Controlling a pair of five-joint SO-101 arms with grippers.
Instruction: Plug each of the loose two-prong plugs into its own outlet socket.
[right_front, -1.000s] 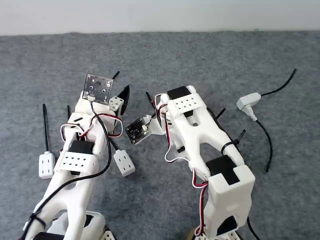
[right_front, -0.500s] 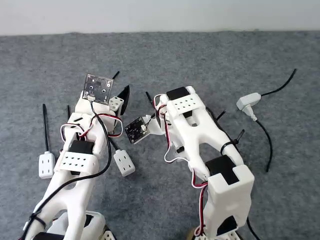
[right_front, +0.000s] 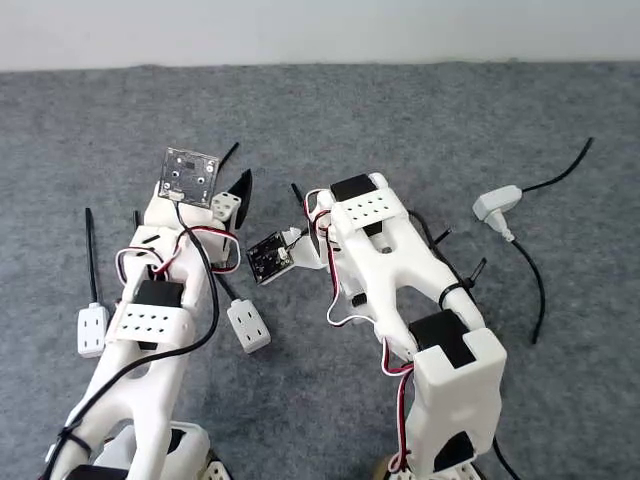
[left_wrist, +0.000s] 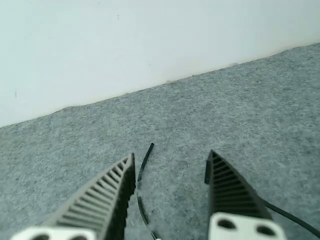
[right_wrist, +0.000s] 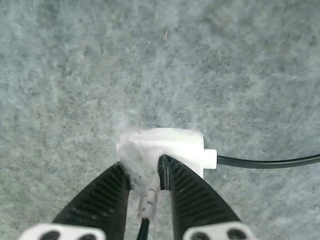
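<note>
– Two jaws of the right gripper (right_wrist: 145, 167) clamp the two-prong plug (right_wrist: 148, 197). Why so tight?
– Likely to steady it for pushing in. Its long axis runs along the jaws, nose toward the outlet socket (right_wrist: 170, 147), which lies crosswise on the carpet (right_wrist: 240, 60).
– And farther off?
– The left gripper (left_wrist: 170, 165) hangs spread and empty. Another plug, already in an outlet, lies well apart.

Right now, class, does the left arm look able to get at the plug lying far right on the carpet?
Probably not. The plug lies beyond the right arm, which stands between; the left gripper is open but far off.
</note>
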